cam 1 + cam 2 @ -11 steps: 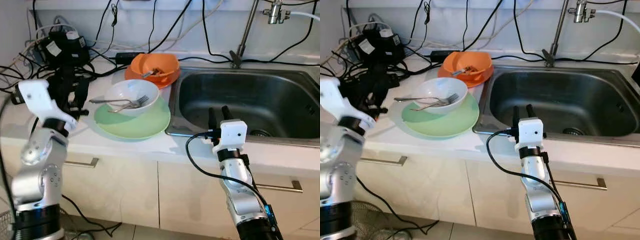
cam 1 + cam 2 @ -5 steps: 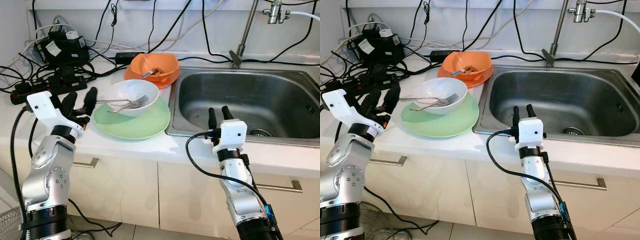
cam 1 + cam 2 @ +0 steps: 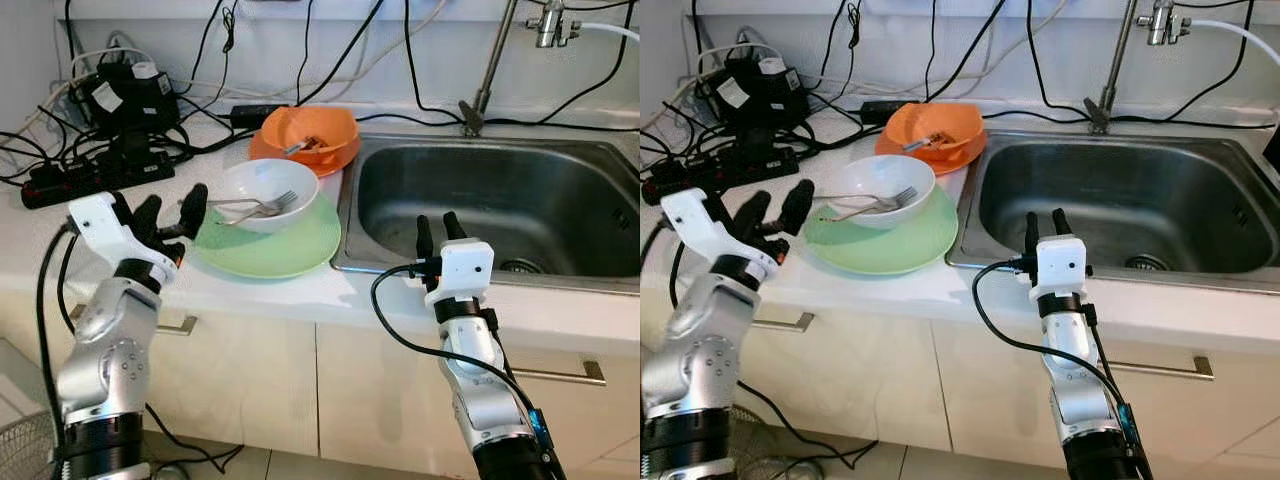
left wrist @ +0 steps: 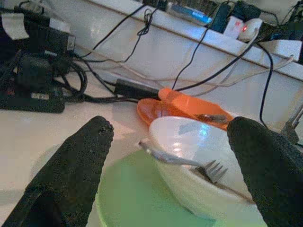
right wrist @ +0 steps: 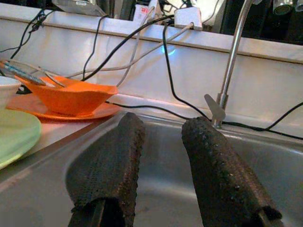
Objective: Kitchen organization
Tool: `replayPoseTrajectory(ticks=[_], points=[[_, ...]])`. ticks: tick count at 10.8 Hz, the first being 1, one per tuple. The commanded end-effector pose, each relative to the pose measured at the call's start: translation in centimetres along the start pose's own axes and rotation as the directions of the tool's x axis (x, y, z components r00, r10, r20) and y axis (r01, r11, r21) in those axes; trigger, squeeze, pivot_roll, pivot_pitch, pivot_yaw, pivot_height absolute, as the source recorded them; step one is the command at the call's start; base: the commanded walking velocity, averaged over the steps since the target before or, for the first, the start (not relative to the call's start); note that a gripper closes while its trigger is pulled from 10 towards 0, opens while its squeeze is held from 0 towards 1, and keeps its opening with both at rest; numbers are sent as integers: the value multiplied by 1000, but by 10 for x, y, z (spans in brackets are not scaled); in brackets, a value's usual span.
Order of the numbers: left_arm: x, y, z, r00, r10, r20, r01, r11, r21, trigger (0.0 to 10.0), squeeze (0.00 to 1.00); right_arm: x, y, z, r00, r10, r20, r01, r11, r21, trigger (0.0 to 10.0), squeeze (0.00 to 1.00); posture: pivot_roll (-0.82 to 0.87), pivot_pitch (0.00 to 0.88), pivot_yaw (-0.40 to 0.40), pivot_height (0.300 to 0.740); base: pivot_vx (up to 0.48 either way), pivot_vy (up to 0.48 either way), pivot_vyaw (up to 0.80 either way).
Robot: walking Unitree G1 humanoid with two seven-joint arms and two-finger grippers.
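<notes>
since a second ago the left gripper [image 3: 170, 210] has come down and turned a little by the near-left edge of the green plate [image 3: 270, 247]; the dishes have not moved, and the right gripper [image 3: 435, 228] keeps its place at the sink's [image 3: 500, 190] front rim.

nearest, the right gripper's fingers stand a little apart with nothing between them, pointing into the basin, idle. the left gripper's fingers [image 4: 71, 165] are spread wide and empty, just beside the plate's rim and aimed at the white bowl [image 3: 262, 190]. that bowl sits on the plate, and two forks [image 3: 255, 207] lie across it, one handle jutting out towards the gripper. behind them an orange bowl [image 3: 310, 133] rests on an orange plate [image 3: 268, 150] with some scraps and a utensil in it, close to the sink's left edge. cables and a black adapter [image 3: 125, 98] crowd the back left of the counter [image 3: 290, 290].

the step in hand looks like taking the white bowl, or its forks, probably towards the sink. to do it well, i would bring the wide jaws over the bowl's near wall, one finger inside and one outside, keeping clear of the fork handle so it is not levered out. close firmly, since the glazed wall is likely slick, lift straight up so the plate is not dragged, and hold the bowl level so the loose forks do not slide off.
</notes>
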State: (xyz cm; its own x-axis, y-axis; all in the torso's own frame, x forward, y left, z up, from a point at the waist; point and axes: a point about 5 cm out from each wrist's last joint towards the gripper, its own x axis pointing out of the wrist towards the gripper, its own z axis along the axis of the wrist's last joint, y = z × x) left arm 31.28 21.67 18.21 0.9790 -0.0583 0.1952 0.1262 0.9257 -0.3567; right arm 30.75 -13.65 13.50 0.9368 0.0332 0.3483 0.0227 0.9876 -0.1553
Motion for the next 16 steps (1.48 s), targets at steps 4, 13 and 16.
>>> replayPoseTrajectory(ticks=[4, 13, 16], points=[[17, 5, -4, 998, 58, -5, -58, 998, -24, 10000, 0, 4, 1, 2, 1000, -2, 10, 2, 1000, -1, 10000, 0, 82, 3, 85, 740, 0, 0, 0], [39, 5, -10, 997, 73, -16, -74, 995, -74, 9490, 0, 6, 0, 3, 1000, -3, 16, 3, 1000, -5, 10000, 0, 73, 0, 86, 740, 0, 0, 0], [38, 6, -13, 996, 84, -16, -85, 993, -81, 0, 0, 6, 0, 3, 1000, 0, 15, 0, 1000, -5, 10000, 0, 76, 3, 85, 740, 0, 0, 0]])
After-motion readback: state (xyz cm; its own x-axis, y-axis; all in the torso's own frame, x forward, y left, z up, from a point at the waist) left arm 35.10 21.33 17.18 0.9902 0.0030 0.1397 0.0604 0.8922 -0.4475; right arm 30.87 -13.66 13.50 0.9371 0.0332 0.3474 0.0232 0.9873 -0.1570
